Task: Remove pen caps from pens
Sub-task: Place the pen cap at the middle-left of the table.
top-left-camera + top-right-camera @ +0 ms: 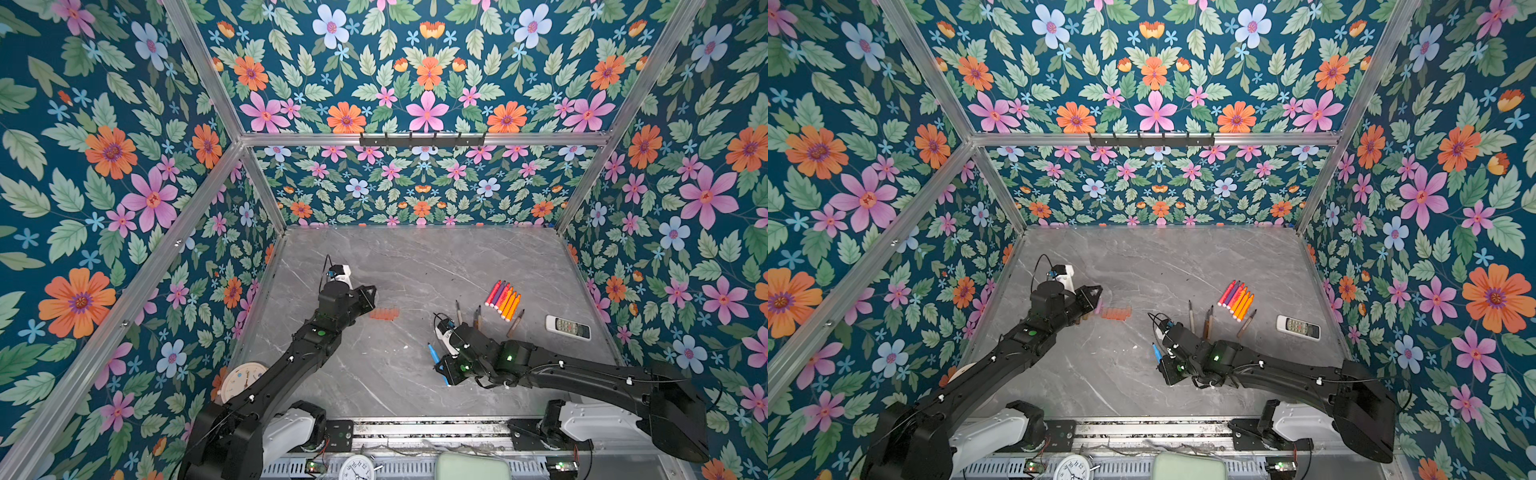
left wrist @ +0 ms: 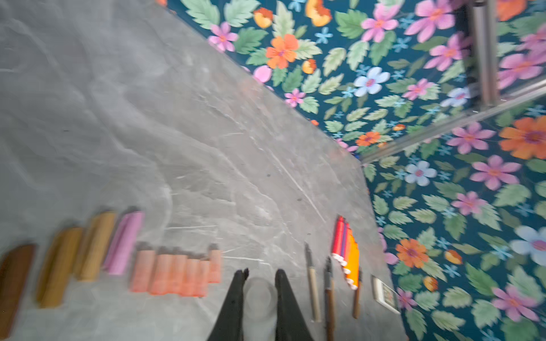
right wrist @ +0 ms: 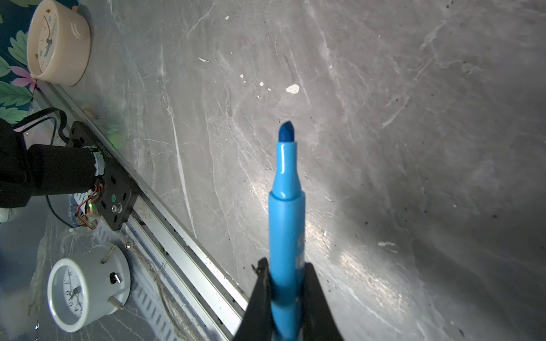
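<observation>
My left gripper (image 2: 260,273) is shut on a pale translucent pen cap (image 2: 259,295), blurred, well above the table beside a row of loose pen caps. That row holds several orange-red caps (image 2: 177,273), a pink one (image 2: 124,243), two tan-gold ones (image 2: 97,245) and a brown one (image 2: 14,283). In a top view the left gripper (image 1: 371,291) hangs over the orange-red caps (image 1: 383,314). My right gripper (image 3: 285,268) is shut on a blue pen (image 3: 285,206) whose felt tip is bare. Several uncapped pens (image 1: 503,300) lie bundled at the right, with three uncapped brown pens (image 1: 478,318) near them.
A white remote control (image 1: 568,327) lies right of the pens. A cream clock (image 1: 243,380) stands at the table's front left by the wall, and a white clock (image 3: 85,288) sits beyond the front rail (image 3: 177,224). Floral walls close in three sides.
</observation>
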You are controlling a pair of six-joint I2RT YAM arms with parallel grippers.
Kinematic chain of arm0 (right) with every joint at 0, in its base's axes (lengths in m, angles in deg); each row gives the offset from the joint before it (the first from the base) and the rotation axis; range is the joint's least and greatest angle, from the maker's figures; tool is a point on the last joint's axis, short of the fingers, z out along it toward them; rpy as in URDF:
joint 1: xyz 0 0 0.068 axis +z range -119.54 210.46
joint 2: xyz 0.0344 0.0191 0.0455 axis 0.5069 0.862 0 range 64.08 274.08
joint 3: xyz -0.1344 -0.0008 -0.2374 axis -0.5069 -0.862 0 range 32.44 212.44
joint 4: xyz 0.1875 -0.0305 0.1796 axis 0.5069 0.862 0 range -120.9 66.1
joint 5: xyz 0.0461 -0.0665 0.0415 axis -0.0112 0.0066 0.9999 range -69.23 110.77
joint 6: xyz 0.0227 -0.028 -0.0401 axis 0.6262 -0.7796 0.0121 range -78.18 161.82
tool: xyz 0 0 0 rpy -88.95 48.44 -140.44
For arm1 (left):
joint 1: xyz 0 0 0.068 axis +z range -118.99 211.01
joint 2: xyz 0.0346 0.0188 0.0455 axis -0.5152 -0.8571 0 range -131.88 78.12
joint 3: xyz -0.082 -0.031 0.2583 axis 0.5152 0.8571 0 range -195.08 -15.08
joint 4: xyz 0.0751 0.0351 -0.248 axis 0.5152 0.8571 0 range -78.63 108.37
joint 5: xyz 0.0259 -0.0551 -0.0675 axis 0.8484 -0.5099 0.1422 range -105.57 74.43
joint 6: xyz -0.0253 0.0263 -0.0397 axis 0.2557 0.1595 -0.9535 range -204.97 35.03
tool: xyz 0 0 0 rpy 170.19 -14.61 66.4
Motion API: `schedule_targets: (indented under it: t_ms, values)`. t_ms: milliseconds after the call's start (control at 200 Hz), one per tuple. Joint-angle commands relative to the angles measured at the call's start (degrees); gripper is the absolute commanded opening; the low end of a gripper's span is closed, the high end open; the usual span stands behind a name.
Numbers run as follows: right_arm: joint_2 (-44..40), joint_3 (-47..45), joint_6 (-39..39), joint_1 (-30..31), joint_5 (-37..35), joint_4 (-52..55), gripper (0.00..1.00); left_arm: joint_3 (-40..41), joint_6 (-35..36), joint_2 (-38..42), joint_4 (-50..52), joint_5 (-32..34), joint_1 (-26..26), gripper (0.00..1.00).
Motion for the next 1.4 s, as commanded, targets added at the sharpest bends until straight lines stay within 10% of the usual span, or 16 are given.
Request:
schedule_targets:
  t_ms: [0,425,835,1395]
  values:
    - [-0.2,-0.2,0.6,0.1,-1.6,1.1,0.0,0.6,4.4,-0.2,7.3,0.9,3.3,0.0]
    - [1.4,1.2,0.1,0.0,-2.3,1.6,0.0,8.8,4.1,-15.1,-5.9,-14.9,3.7,0.0]
    - [-4.8,-0.8,0.7,-2.5,-6.6,7.4,0.0,5.6,7.7,-14.3,8.1,-7.3,-0.9,0.0]
    - [-13.8,-4.5,2.6,-8.7,-9.3,14.1,0.0,4.8,9.0,-14.6,12.0,-5.1,-1.3,0.31]
